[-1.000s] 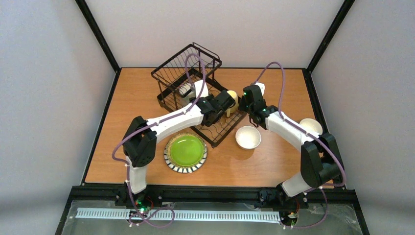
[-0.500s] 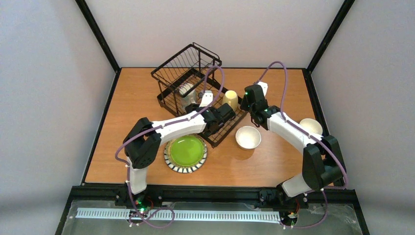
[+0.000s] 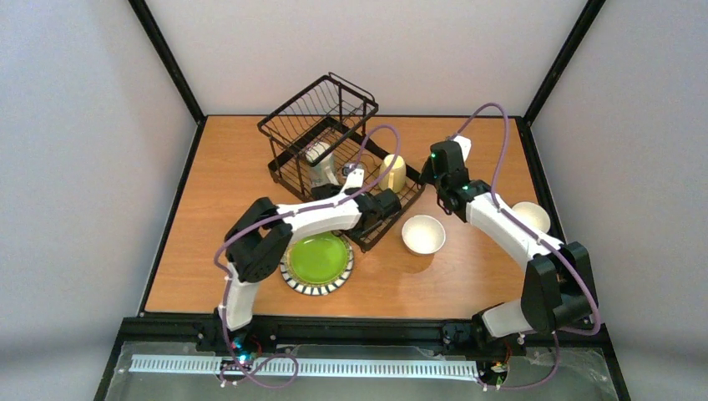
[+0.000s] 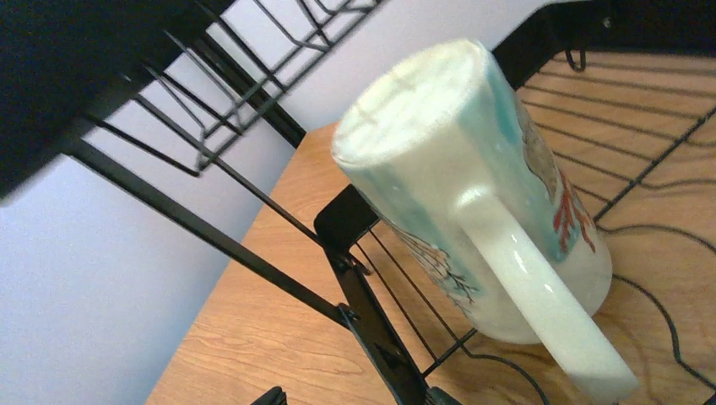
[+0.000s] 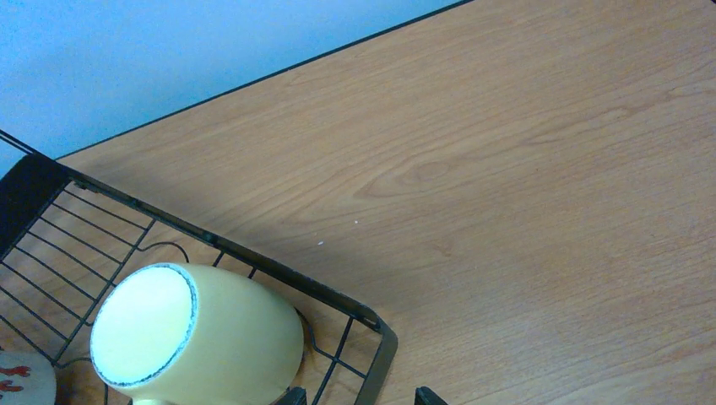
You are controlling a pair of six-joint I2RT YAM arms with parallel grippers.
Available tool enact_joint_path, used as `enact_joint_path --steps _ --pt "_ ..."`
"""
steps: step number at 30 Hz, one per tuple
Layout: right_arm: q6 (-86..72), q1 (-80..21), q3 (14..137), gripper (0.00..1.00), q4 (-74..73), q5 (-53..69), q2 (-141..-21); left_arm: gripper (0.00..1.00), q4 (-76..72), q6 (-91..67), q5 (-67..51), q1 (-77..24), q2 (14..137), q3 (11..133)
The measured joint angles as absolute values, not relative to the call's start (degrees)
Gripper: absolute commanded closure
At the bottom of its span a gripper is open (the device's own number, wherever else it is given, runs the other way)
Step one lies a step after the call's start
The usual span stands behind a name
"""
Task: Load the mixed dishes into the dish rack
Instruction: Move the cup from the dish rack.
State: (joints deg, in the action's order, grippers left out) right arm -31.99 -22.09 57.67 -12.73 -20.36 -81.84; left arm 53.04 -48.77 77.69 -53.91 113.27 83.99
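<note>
Mugs are the only dishes in the dish rack (image 3: 302,113): a cream mug (image 3: 393,172) stands upside down on the flat base at the rack's right edge, and a teal-banded mug (image 4: 473,194) stands upside down further in, under the raised basket tier. The left gripper (image 4: 355,395) hangs just in front of that mug, jaws spread wide and empty; only its tips show in the wrist view. The right gripper (image 5: 355,395) hovers over the rack's right corner beside the cream mug, jaws fairly wide, likewise empty. Outside the rack, the lime-green plate lies stacked on a larger plate with a striped rim in front of it, one cream-white bowl (image 3: 423,234) sits to its front right, and a second bowl (image 3: 534,215) lies well to the right, partly hidden by the right arm.

The step in hand looks like loading the rack and going for a dish on the table. Each arm should probably back out along its line of approach so no finger catches a handle or wire, and the left arm, which crosses over the plate, should rise before swinging. The plate will likely need an edge grip.

No brand, label or writing can be read; the teal-banded mug bears only painted red and dark sprigs.
</note>
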Motion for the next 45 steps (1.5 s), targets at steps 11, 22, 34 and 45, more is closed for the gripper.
enact_joint_path --steps 11,22,34,45 --pt "-32.0 -21.3 57.1 0.27 -12.7 -20.1 -80.4 0.06 73.6 -59.4 81.8 -55.3 126.1 94.0" --pt "-32.0 -21.3 56.9 0.27 -12.9 -20.1 -79.2 0.05 79.4 -60.2 84.9 -55.8 127.8 96.3" --pt "-32.0 -21.3 56.9 0.27 -12.9 -20.2 -78.5 0.00 79.9 -57.1 87.4 -55.8 129.3 100.7" --pt "-32.0 -21.2 56.9 0.27 -13.0 -20.4 -78.1 0.00 79.9 -53.6 86.3 -55.9 128.5 101.0"
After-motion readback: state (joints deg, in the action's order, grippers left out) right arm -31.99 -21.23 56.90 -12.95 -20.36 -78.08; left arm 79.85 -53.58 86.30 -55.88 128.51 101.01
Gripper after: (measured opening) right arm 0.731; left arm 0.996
